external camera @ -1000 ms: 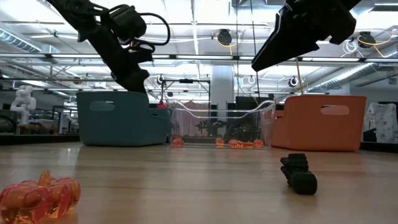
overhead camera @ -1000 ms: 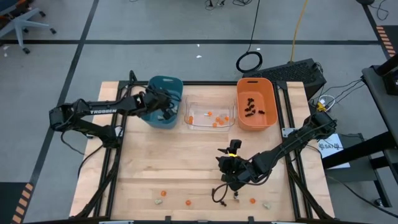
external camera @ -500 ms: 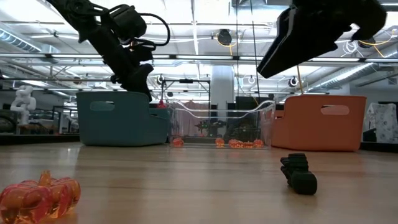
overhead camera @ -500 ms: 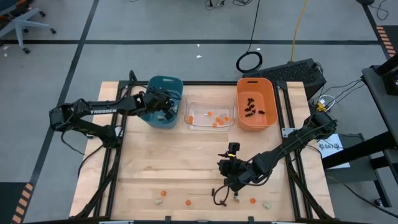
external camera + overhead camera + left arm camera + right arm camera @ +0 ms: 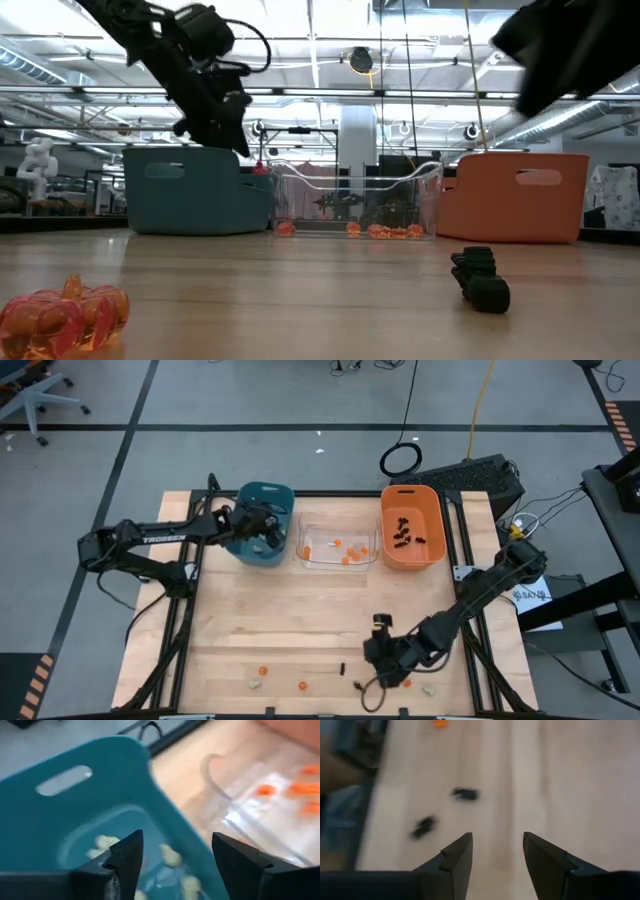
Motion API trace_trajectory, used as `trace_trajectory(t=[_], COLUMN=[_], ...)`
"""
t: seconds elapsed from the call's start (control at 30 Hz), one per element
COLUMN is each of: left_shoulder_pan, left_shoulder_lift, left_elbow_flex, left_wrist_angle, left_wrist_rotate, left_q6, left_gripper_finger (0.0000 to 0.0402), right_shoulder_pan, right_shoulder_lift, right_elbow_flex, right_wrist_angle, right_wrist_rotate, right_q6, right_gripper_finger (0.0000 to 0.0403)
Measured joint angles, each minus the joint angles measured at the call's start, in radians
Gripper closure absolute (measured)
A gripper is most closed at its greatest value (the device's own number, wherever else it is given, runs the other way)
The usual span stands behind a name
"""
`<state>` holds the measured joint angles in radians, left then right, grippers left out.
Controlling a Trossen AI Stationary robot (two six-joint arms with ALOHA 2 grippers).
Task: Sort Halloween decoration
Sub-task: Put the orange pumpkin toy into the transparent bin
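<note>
My left gripper (image 5: 263, 535) hangs open over the teal bin (image 5: 270, 500); several pale lumps (image 5: 170, 855) lie on the bin's floor below its fingers. The clear bin (image 5: 312, 560) holds small orange trinkets (image 5: 345, 550), and the orange bin (image 5: 435, 550) holds black spidery ones (image 5: 403, 532). My right gripper (image 5: 378, 660) is open, low over the table's near part, with nothing between its fingers. Two black trinkets (image 5: 465, 793) lie on the wood ahead of it, with an orange one (image 5: 439, 724) beyond.
Loose trinkets lie along the near edge: an orange one (image 5: 265, 671), a pale one (image 5: 255, 684), another orange one (image 5: 302, 685) and a pale one (image 5: 430, 689). In the low view an orange pumpkin (image 5: 60, 315) and a black piece (image 5: 480, 278) lie close to the camera.
My right gripper has gone toward the table's near edge and a little toward its right edge, still open and holding nothing. My left gripper stays over the teal bin.
</note>
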<state>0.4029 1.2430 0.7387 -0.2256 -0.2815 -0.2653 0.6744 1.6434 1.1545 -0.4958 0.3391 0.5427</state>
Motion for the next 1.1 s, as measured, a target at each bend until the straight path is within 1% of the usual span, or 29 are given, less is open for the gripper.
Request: trace_trajectory(t=[0.07,0.13,0.2,0.27,0.4,0.53,0.6,0.7,0.93,1.1], left_shoulder_pan=[-0.049,-0.119,-0.207,-0.305,-0.494,-0.655,-0.718,-0.788,-0.903,-0.947], left_shoulder_lift=[-0.045,-0.097,-0.142,-0.168,-0.170,-0.128,-0.101,-0.051,0.079,0.136], left_elbow_flex=[0.005,0.006,0.006,0.007,0.007,0.007,0.007,0.007,0.007,0.007], left_wrist_angle=[-0.028,-0.036,-0.034,-0.026,0.004,0.057,0.099,0.150,0.256,0.314], left_wrist_rotate=[0.025,0.019,-0.022,-0.078,-0.191,-0.303,-0.356,-0.420,-0.437,-0.503], left_q6=[-0.028,-0.067,-0.091,-0.100,-0.096,-0.095,-0.096,-0.095,-0.095,-0.095], left_gripper_finger=[0.0163,0.0164,0.0166,0.0168,0.0169,0.0169,0.0169,0.0169,0.0169,0.0169], right_shoulder_pan=[0.027,0.058,0.096,0.135,0.204,0.258,0.277,0.292,0.309,0.309], right_shoulder_lift=[-0.025,-0.050,-0.069,-0.078,-0.073,-0.039,-0.020,0.008,0.085,0.144], right_elbow_flex=[0.000,0.000,0.000,0.000,0.000,0.000,0.000,0.000,0.000,0.000], right_wrist_angle=[-0.016,-0.018,-0.016,-0.018,-0.049,-0.108,-0.128,-0.151,-0.143,-0.130], right_wrist_rotate=[-0.047,-0.089,-0.126,-0.135,-0.134,-0.120,-0.105,-0.104,-0.104,-0.109], right_q6=[0.062,0.123,0.178,0.242,0.329,0.444,0.496,0.538,0.519,0.489], right_gripper_finger=[0.0243,0.0243,0.0243,0.0243,0.0243,0.0238,0.0232,0.0219,0.0193,0.0193])
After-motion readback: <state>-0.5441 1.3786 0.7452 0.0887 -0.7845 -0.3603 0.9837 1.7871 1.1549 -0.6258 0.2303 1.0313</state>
